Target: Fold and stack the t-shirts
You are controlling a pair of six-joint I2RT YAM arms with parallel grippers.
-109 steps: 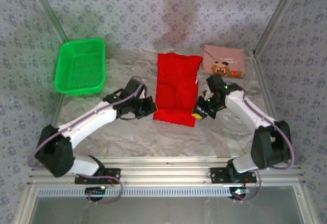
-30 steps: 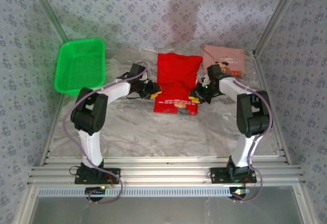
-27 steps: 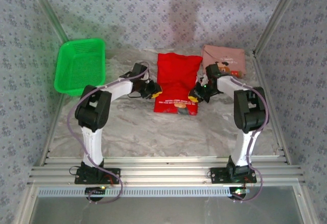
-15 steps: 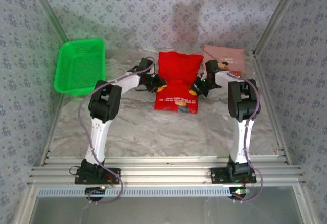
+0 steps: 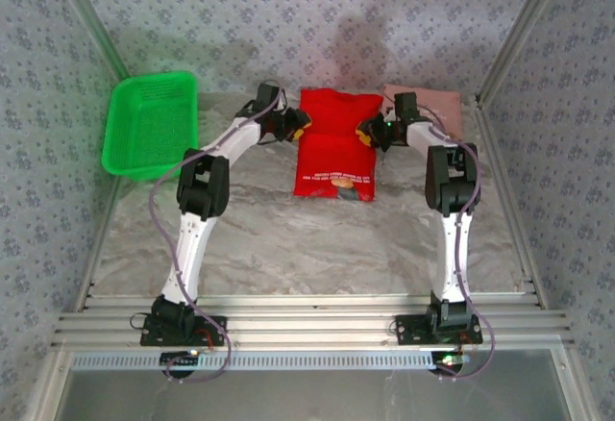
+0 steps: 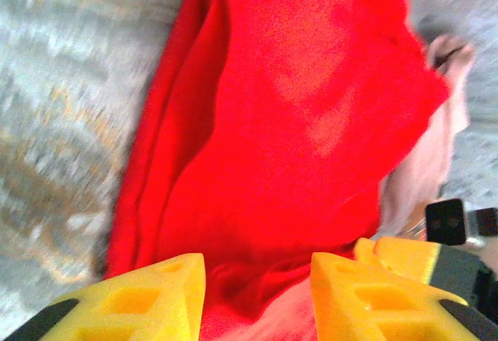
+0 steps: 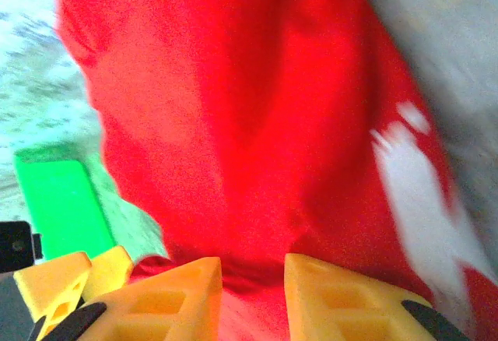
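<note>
The red t-shirt point(image 5: 334, 152) lies folded at the back middle of the table, a strip of print along its near edge. My left gripper point(image 5: 296, 131) is at its far left side and my right gripper point(image 5: 368, 133) at its far right side. In the left wrist view the left gripper point(image 6: 257, 267) has its jaws apart over red cloth point(image 6: 296, 107). The right gripper point(image 7: 253, 267) shows a narrower gap, with a red fold point(image 7: 257, 107) between its fingers. The pink t-shirt point(image 5: 444, 104) lies folded behind the right arm and also shows as the pink cloth point(image 6: 424, 170) beside the red shirt.
A green mesh basket point(image 5: 154, 80) stands at the back left, and its green point(image 7: 58, 201) shows past the red cloth. Metal frame posts rise at both back corners. Both arms stretch far out from the near rail.
Both grippers have slid toward the back along the red shirt's sides, short of its far corners. The shirt has shifted slightly back. Both pairs of jaws stand wider than before.
</note>
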